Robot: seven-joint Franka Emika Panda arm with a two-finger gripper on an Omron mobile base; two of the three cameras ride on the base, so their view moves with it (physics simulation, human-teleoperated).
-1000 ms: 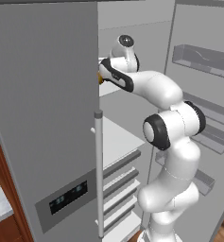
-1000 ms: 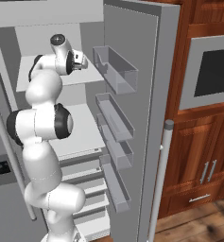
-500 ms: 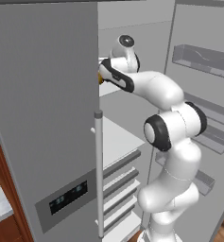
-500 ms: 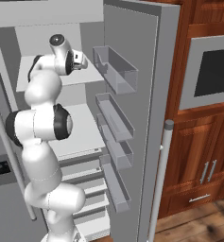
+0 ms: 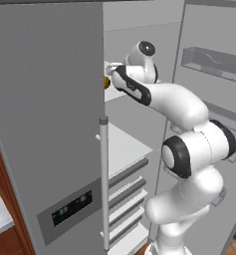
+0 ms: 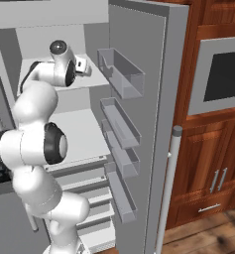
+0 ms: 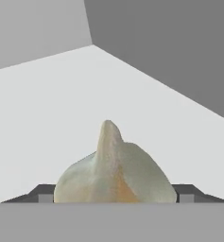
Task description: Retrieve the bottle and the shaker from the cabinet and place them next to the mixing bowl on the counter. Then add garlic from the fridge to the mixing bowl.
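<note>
Garlic point(image 7: 114, 172) sits between end effector point(image 7: 113, 191) tips near fridge shelf point(image 7: 61, 104) back corner; grip unclear. Grasp step; next lift out.

Garlic point(image 7: 114, 172) pale cream with a tan-orange streak, fridge shelf point(image 7: 61, 108) white, fridge door point(image 5: 45, 124) plain grey with dark display panel point(image 5: 69, 208), cabinets point(image 6: 208, 163) reddish-brown wood, microwave point(image 6: 223, 74) silver with black window

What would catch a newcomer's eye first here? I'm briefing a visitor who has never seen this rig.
The white arm reaching deep onto the upper shelf of the open fridge. In the hand view, the garlic looms large between the gripper fingertips, on the white shelf floor.
</note>
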